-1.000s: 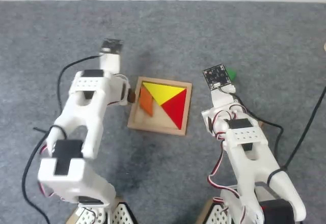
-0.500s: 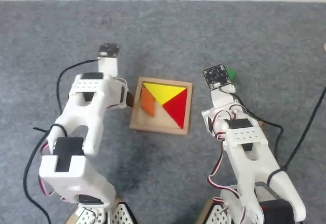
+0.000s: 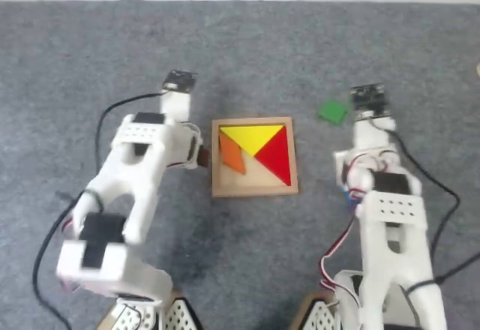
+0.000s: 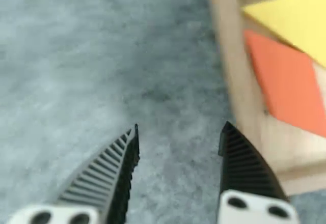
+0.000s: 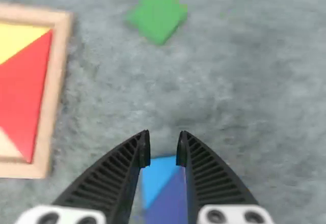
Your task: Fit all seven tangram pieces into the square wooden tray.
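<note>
Left gripper (image 4: 181, 128): released, fingers (image 4: 114, 175) spread wide, gripping nothing, hanging low over grey carpet (image 4: 91, 56). Between the tips, bare carpet. Right against the finger nearer the other arm, the outer rim of the square wooden tray (image 4: 224, 56); touching or just short of it, hard to tell. Past that rim, inside the tray, an orange piece (image 4: 288, 89) lying flat, closest of the pieces to this claw. Beyond it, a yellow piece (image 4: 295, 15) along the tray's far wall. Farther still, seen from the high camera, a red piece (image 3: 276, 154) edge to edge with the yellow one, on the side of the tray away from this claw. Bare wood along the tray's side nearest the arms' bases.

Right gripper (image 5: 163, 135): barely parted, a narrow slot between the tips, carpet visible through it and nothing pinched there. Under the fingers, back toward the wrist, a blue piece (image 5: 155, 175) flat on the carpet, darker violet-blue on its wrist side; one piece or two, unclear. Straight ahead of the tips, well apart, a green piece (image 5: 157, 14) alone on the carpet, outside the tray. Off to the side facing the left arm, the tray's nearest rim, apart from this claw, with the red and yellow pieces just inside it
</note>
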`<act>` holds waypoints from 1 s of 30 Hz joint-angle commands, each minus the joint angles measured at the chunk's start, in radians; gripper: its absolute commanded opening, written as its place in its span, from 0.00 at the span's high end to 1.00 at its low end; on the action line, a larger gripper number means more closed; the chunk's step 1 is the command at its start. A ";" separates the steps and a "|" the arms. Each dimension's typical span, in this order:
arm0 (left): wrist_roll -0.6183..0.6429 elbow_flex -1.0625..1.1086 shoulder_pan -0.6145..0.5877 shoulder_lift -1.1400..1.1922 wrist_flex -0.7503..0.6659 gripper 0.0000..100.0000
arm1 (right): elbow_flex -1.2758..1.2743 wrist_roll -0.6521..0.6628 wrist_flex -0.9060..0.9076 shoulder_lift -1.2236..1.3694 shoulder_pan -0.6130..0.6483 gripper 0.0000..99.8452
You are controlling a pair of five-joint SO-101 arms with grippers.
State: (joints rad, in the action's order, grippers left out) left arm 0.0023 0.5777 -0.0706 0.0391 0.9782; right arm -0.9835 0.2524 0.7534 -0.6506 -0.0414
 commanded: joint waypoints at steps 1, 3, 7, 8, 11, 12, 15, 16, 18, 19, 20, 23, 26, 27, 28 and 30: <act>0.068 0.091 -0.034 -0.230 -0.055 0.75 | 0.140 0.118 0.102 -0.033 -0.033 0.90; 0.103 0.153 -0.048 -0.325 -0.075 0.75 | 0.215 0.152 0.157 0.008 -0.044 0.90; 0.120 0.188 -0.066 -0.394 -0.077 0.75 | 0.402 0.218 0.242 0.157 -0.047 0.90; 0.121 0.188 -0.071 -0.394 -0.077 0.75 | 0.453 0.230 0.272 0.203 -0.044 0.90; 0.120 0.182 -0.072 -0.374 -0.078 0.75 | 0.575 0.285 0.315 0.348 -0.021 0.90; 0.120 0.180 -0.072 -0.359 -0.087 0.75 | 0.611 0.311 0.312 0.397 -0.008 0.90; 0.117 0.180 -0.072 -0.305 -0.123 0.75 | 0.736 0.407 0.329 0.542 0.044 0.90; 0.117 0.173 -0.074 -0.285 -0.130 0.75 | 0.779 0.431 0.341 0.588 0.058 0.90; 0.115 0.153 -0.074 -0.239 -0.130 0.75 | 0.848 0.485 0.361 0.676 0.081 0.90; 0.115 0.143 -0.074 -0.216 -0.132 0.75 | 0.876 0.514 0.367 0.710 0.091 0.90; 0.114 0.134 -0.074 -0.193 -0.133 0.75 | 0.901 0.540 0.374 0.743 0.099 0.90; 0.117 0.102 -0.081 -0.132 -0.135 0.75 | 0.933 0.623 0.366 0.797 0.105 0.86; 0.123 0.079 -0.129 -0.100 -0.153 0.75 | 0.930 0.672 0.272 0.839 0.104 0.75; 0.123 0.074 -0.144 -0.094 -0.163 0.75 | 0.928 0.694 0.245 0.857 0.105 0.72; 0.123 0.073 -0.153 -0.092 -0.170 0.75 | 0.931 0.720 0.225 0.883 0.108 0.69; 0.123 0.071 -0.160 -0.092 -0.173 0.75 | 0.942 0.767 0.202 0.944 0.125 0.68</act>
State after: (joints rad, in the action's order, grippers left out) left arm 0.1158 0.6928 -0.2148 -0.0483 0.8263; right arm -0.1059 0.9536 1.0035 0.2593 0.0568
